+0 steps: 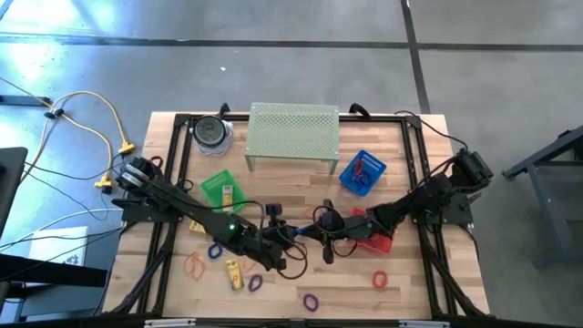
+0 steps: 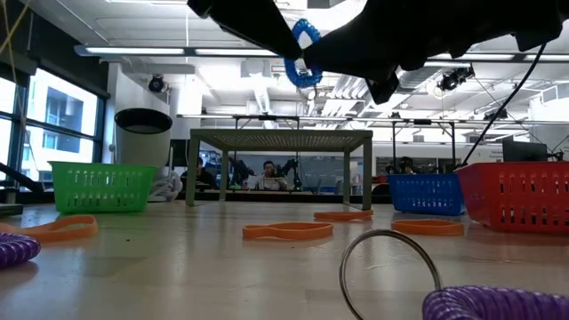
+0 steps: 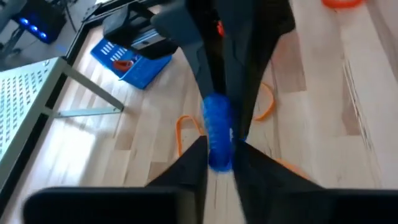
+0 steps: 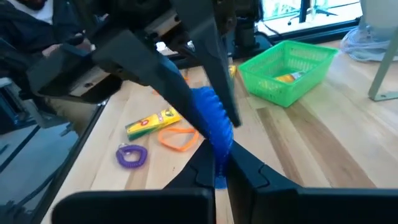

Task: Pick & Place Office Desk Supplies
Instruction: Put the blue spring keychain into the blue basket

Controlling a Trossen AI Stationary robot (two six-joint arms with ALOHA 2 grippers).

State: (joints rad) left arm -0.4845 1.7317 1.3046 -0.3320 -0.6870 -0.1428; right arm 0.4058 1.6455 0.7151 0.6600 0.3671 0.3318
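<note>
I am watching both arms meeting above the middle of the wooden slatted table (image 1: pixel 401 301), in front of the pale green perforated metal stand (image 1: pixel 293 132). Between them hangs a blue coiled band loop (image 2: pixel 302 55), lifted clear of the table.

The right gripper (image 4: pixel 219 163) is closing its two dark fingers fully on the lower end of this blue loop; in the right wrist view I am seeing the fingertips pressed together with the coil squeezed between them. The left gripper (image 3: pixel 219 152) is meeting the same loop from the opposite side. Its fingers are standing only a little apart, with the blue coil sitting in the narrow gap and touching both, so it looks to me like a loose hold and not a firm one.

The other supplies are lying on the table: a purple coiled loop (image 4: pixel 130 154), an orange-tan flat band (image 4: pixel 179 138) and a yellow oblong piece (image 4: pixel 152 122) close together near the left arm, more orange bands in the middle, and purple loops near the front edge. A green plastic basket (image 1: pixel 219 190) is standing on the left side, a blue basket (image 1: pixel 362 172) beside the stand, and a red basket (image 1: pixel 372 232) under the right arm. A round dark-lidded clear jar (image 1: pixel 212 133) is standing left of the stand.
</note>
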